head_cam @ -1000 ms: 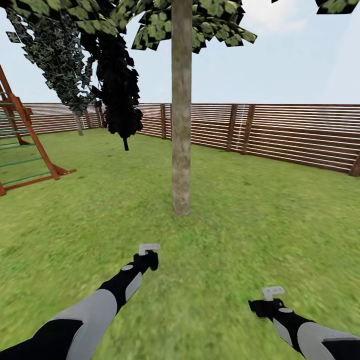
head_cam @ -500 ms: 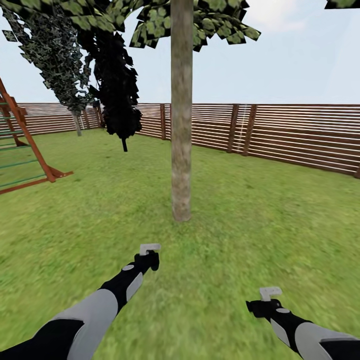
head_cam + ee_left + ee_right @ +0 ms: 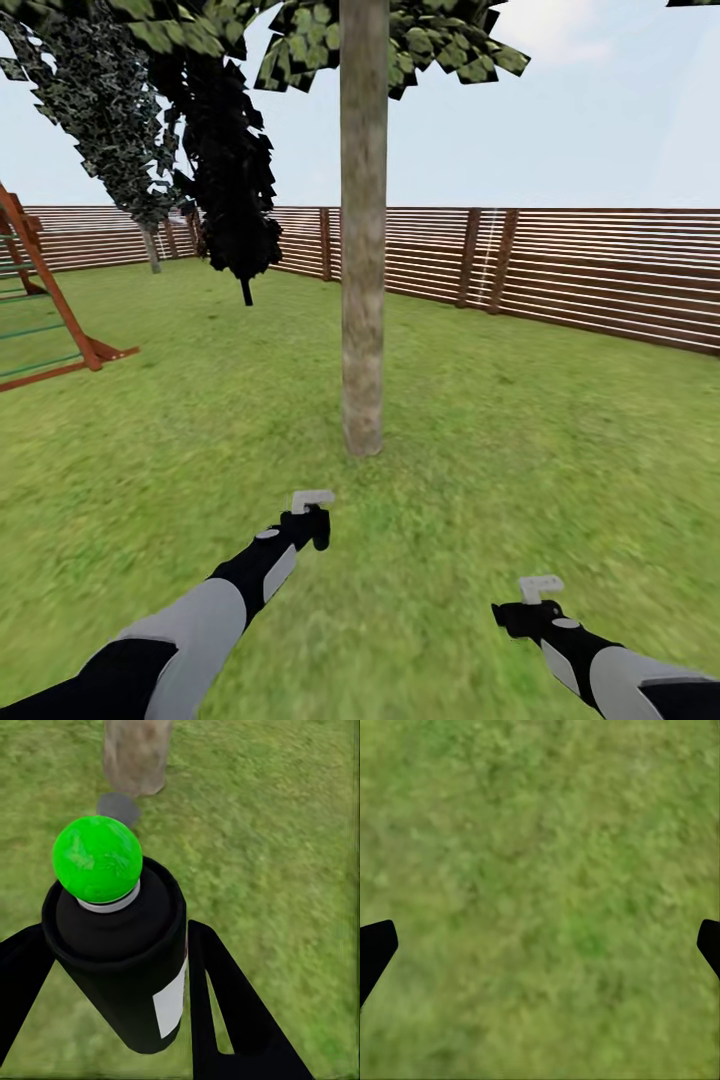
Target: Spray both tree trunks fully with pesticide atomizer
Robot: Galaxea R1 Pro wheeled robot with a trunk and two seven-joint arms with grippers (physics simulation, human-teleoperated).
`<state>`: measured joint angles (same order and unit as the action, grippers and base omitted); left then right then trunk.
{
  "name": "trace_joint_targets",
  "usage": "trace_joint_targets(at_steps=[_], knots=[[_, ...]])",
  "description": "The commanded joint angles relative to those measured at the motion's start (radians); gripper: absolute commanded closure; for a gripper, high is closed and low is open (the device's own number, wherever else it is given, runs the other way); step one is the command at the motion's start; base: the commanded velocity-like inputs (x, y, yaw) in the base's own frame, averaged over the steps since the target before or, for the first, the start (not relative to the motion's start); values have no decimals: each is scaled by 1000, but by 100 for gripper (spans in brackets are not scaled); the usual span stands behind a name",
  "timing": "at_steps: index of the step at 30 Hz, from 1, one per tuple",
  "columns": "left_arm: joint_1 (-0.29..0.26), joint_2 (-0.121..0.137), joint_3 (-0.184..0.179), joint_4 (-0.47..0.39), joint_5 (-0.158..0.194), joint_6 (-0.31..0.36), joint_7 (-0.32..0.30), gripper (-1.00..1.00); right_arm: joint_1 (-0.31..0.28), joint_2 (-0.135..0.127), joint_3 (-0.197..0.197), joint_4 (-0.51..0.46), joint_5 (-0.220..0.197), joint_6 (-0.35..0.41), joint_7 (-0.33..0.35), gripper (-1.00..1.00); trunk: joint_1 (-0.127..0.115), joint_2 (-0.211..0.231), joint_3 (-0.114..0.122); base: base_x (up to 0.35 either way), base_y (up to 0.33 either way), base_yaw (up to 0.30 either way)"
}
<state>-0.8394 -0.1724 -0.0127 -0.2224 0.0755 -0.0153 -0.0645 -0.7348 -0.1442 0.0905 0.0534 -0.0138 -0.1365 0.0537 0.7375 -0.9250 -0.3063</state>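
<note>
Atomizer point(image 3: 124, 967) held; trunk point(image 3: 362, 230) near.

The atomizer point(image 3: 124, 945) is a black bottle with a white label and a green ball-shaped top, held upright between the left gripper's point(image 3: 112, 967) fingers. The trunk point(image 3: 362, 230) is a straight grey-brown mottled column, standing upright on the lawn point(image 3: 520, 420) just beyond the atomizer.
</note>
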Motion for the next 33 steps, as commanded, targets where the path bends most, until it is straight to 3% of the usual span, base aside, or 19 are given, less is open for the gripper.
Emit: trace_joint_targets(at_steps=[1, 9, 21, 33], knots=[[0, -2, 0, -2, 0, 15, 0, 100, 0, 0, 0, 0, 0, 0, 0, -100, 0, 0, 0, 350, 0, 0], [0, -2, 0, -5, 0, 29, 0, 100, 0, 0, 0, 0, 0, 0, 0, -100, 0, 0, 0, 350, 0, 0], [-1, -2, 2, -5, 0, 25, 1, 100, 4, 36, 0, 0, 0, -1, -2, -100, 0, 0, 0, 350, 0, 0], [0, -2, 5, -3, 1, -7, 0, 100, 20, 56, 0, 0, 0, -2, -5, -100, 0, 0, 0, 350, 0, 0]])
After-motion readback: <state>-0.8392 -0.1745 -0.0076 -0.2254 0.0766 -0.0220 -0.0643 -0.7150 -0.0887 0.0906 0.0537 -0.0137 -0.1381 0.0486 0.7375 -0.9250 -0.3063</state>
